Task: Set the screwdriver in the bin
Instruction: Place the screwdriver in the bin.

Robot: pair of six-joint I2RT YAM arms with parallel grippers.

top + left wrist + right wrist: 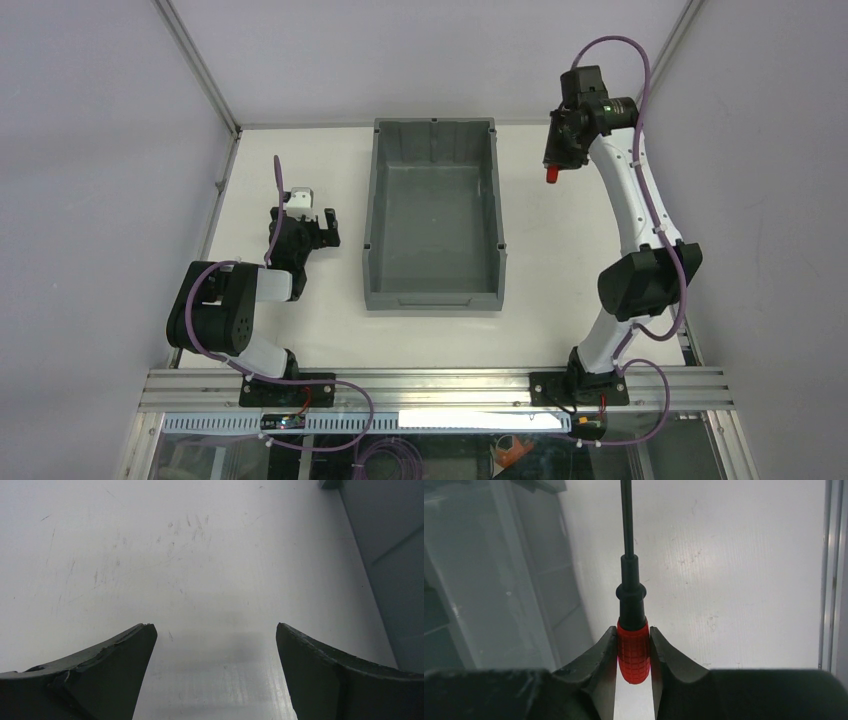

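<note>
My right gripper [633, 632] is shut on the red handle of the screwdriver [632, 650], whose thin black shaft points away from the wrist camera. From above, the right gripper [553, 168] hangs over the table just right of the bin's far right corner, with the screwdriver's [550, 174] red end showing below it. The dark grey bin [372, 240] stands in the middle of the table; its outer wall [499, 580] fills the left of the right wrist view. Left of the bin my left gripper [320, 228] rests low, and its fingers [120, 655] stand wide apart in the wrist view with only bare table between them.
A metal frame post [830, 570] runs along the table's right edge close to the right gripper. The bin's side wall [395, 565] shows at the right of the left wrist view. White enclosure walls surround the table.
</note>
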